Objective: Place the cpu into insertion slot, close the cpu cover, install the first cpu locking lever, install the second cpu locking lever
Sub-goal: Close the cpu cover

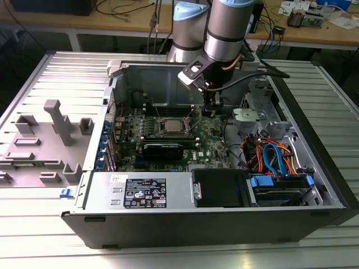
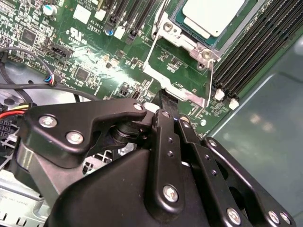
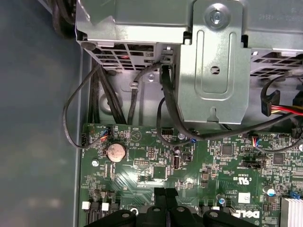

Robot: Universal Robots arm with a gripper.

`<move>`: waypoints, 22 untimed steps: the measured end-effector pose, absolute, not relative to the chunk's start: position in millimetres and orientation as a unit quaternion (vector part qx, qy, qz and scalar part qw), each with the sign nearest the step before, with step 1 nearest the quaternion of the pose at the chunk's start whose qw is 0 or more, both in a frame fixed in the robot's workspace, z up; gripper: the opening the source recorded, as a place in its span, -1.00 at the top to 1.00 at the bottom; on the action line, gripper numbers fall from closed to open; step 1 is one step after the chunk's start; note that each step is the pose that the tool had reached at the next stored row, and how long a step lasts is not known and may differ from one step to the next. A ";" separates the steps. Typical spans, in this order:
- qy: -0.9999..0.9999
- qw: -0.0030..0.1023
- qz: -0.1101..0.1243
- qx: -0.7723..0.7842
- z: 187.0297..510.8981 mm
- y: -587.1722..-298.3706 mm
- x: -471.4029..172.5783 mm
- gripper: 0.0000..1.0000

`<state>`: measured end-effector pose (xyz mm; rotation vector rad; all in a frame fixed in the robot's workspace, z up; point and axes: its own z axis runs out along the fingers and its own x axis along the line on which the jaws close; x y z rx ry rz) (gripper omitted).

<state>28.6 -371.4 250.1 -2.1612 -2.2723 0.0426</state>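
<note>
Cpu [image 2: 213, 14] was seen seated in the insertion slot [image 2: 188, 39], silver top up. The cpu cover [image 2: 189, 97] was not yet closed. It was swung off the chip, so bare board was seen through its window. The gripper [image 2: 170, 101] was held just beside the slot at the cover's free edge, fingers drawn together with no gap seen. Whether that edge was nipped or merely touched could not be told. In the exterior view the gripper [image 1: 211, 109] was placed to that view's right of the slot. Risks as judged: the thin cover could be lost off the closed tips and dropped askew onto the chip. If it were pushed off-axis, the hinge could be bent or the chip shifted in the slot. Small board parts just beside the slot could be scraped by the finger links. Long black memory slots [image 2: 255, 52] were set close along the slot's side, so sideways room was tight. Further from the slot, on the motherboard [image 3: 156, 163], a coin battery [image 3: 115, 151] was noted, then a drive cage [image 3: 213, 71] and loose cables [image 3: 75, 118]. The wrist could be snagged on these during any wide swing.
</note>
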 end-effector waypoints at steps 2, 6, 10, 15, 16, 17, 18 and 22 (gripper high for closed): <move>-0.725 0.003 0.014 -0.689 250.2 -371.4 27.8 0.79; -0.725 0.003 0.014 -0.689 250.2 -371.4 26.7 0.79; -0.724 0.003 0.014 -0.689 250.1 -371.4 25.6 0.79; -0.725 0.003 0.014 -0.689 250.1 -371.4 22.5 0.79; -0.725 0.003 0.014 -0.689 250.1 -371.4 21.9 0.79; -0.725 0.003 0.014 -0.689 250.1 -371.4 21.3 0.79; -0.725 0.003 0.014 -0.689 250.1 -371.4 20.8 0.79; -0.725 0.003 0.014 -0.689 250.1 -371.4 18.6 0.79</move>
